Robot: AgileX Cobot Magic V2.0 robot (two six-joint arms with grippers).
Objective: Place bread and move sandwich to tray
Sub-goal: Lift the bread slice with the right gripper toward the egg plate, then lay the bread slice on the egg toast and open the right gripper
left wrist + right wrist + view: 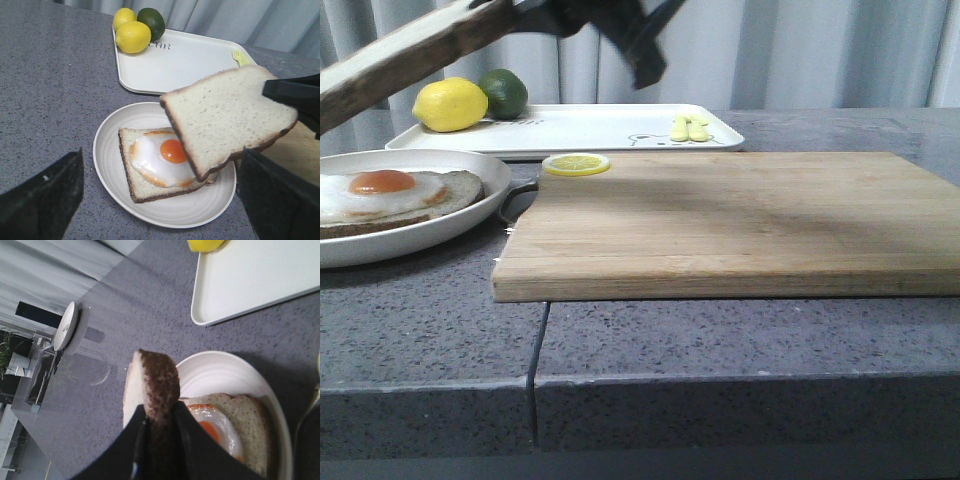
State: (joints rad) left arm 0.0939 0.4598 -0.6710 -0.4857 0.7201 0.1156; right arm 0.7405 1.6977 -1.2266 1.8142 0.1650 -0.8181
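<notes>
Gripped edge-on, the bread is pinched at its crust between the right pincer's closed black fingers, held tilted and hanging above the sandwich, likely so it can drop over the egg. That egg-topped slice lies on the round plate at the bench's left end, beside the wooden board. Behind the plate, along the bench's back edge, sits the tray, with lemons and a lime in one corner, leaving room for the sandwich. Wide apart and holding nothing, the left pincer hovers over the plate.
</notes>
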